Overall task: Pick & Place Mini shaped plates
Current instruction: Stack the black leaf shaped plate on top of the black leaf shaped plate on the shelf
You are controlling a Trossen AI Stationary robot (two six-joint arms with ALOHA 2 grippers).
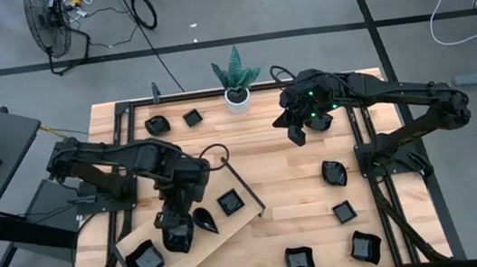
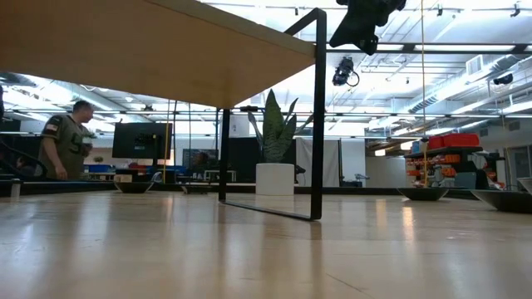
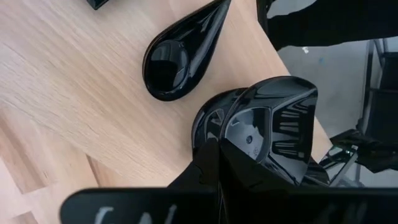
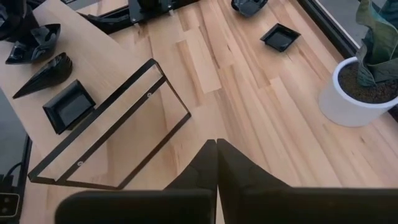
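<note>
From above, we see the left gripper (image 1: 178,235) low over the light wooden board (image 1: 232,227), its fingers clenched on a wavy-edged glossy black plate (image 3: 273,130) that sits at the board's edge. Just beside the claw lies a teardrop plate (image 1: 204,219), and beyond that a small square plate (image 1: 231,202); on the claw's other side, near the board's far corner, a larger square plate (image 1: 144,260) rests apart from it.

The right gripper (image 1: 296,135) hangs raised over the bare table (image 1: 269,162), its two fingers pressed together on nothing. Close behind it stands the white pot with a green plant (image 1: 236,84). Past the pot, two more plates (image 1: 174,121) sit near the table's back edge. Well apart from this claw, toward the table's front on its own side, four plates (image 1: 335,174) lie scattered singly.

In the level view across the table, a person (image 2: 65,139) stands in the room behind.
</note>
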